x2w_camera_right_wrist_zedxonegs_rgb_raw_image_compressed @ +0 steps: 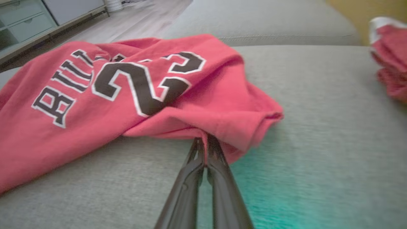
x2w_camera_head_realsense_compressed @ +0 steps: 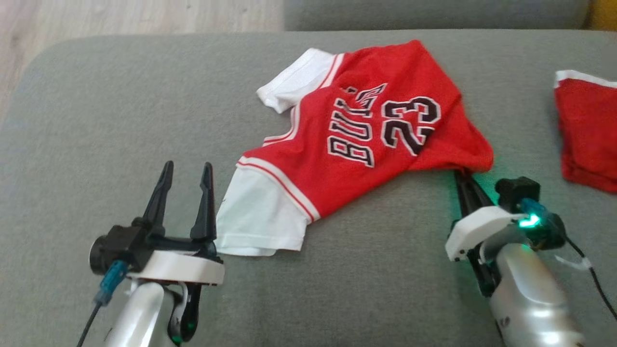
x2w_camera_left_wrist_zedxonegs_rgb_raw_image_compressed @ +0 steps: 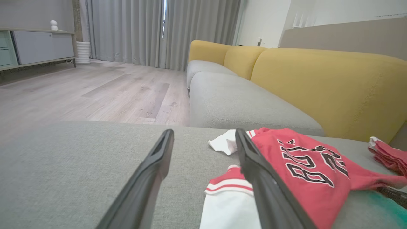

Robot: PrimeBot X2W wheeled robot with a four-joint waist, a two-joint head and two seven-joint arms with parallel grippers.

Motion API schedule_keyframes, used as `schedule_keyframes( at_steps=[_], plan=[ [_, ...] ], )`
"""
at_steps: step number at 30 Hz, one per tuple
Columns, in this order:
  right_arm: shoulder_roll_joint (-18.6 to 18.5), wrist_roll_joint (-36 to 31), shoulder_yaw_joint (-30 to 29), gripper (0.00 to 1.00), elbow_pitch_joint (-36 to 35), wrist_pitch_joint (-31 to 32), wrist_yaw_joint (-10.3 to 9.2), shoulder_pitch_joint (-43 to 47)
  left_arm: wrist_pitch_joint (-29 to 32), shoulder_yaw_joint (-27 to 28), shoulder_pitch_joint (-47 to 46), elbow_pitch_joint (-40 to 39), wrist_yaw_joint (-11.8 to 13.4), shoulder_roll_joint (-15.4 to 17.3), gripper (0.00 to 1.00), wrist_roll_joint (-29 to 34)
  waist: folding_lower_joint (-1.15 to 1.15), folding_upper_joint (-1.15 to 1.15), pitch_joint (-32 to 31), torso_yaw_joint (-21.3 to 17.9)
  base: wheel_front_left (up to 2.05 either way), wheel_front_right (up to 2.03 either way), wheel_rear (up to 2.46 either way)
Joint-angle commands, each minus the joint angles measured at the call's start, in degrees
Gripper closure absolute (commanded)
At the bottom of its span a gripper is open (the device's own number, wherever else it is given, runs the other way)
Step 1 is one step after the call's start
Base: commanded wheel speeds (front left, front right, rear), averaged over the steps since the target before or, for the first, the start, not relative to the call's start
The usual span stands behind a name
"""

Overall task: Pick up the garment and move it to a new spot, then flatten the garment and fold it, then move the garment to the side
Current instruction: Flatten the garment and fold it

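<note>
The garment (x2w_camera_head_realsense_compressed: 366, 140) is a red jersey with white sleeves and black lettering, lying rumpled on the grey sofa cushion (x2w_camera_head_realsense_compressed: 120, 120). My right gripper (x2w_camera_head_realsense_compressed: 462, 174) is shut on the jersey's near right hem corner; in the right wrist view the two fingers (x2w_camera_right_wrist_zedxonegs_rgb_raw_image_compressed: 203, 143) meet under the red fold (x2w_camera_right_wrist_zedxonegs_rgb_raw_image_compressed: 222, 124). My left gripper (x2w_camera_head_realsense_compressed: 187, 169) stands open just left of the white sleeve (x2w_camera_head_realsense_compressed: 255, 217), with nothing between its fingers. In the left wrist view its right finger (x2w_camera_left_wrist_zedxonegs_rgb_raw_image_compressed: 254, 165) lies over the jersey (x2w_camera_left_wrist_zedxonegs_rgb_raw_image_compressed: 305, 165).
A second red cloth (x2w_camera_head_realsense_compressed: 585, 130) lies at the cushion's right edge. Yellow back cushions (x2w_camera_left_wrist_zedxonegs_rgb_raw_image_compressed: 318, 82) and another grey seat (x2w_camera_left_wrist_zedxonegs_rgb_raw_image_compressed: 235, 105) stand beyond. Wooden floor (x2w_camera_left_wrist_zedxonegs_rgb_raw_image_compressed: 79, 92) lies past the cushion's left and far edge.
</note>
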Motion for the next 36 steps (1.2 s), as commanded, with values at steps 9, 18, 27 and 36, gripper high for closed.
schedule_keyframes(
  at_steps=[9,18,27,36],
  plan=[
    [-1.5,-4.1,-4.9,1.0,-10.5,-0.3,0.21,9.1,-0.5,4.7,2.0,-1.5,-1.2,-1.2,0.0,1.7,0.0,0.0,-4.7,-6.9,0.0,0.0,0.0],
    [-2.5,-4.4,-6.0,1.0,-22.9,6.7,0.21,16.2,-0.5,6.0,4.0,-1.1,-2.2,-2.6,0.0,3.1,0.0,0.0,-7.3,-9.2,0.0,0.0,0.0],
    [-1.3,-4.1,-9.1,0.0,-33.6,8.3,0.21,20.5,-0.5,6.8,5.1,-1.2,-2.9,-3.5,0.0,4.0,0.0,0.0,-8.7,-8.7,0.0,0.0,0.0],
    [0.0,-0.9,-5.8,0.0,-41.2,0.5,0.21,21.0,-0.5,7.1,5.2,-1.4,-3.7,-3.8,0.0,5.2,0.0,0.0,-7.9,-6.8,0.0,0.0,0.0]
  ],
)
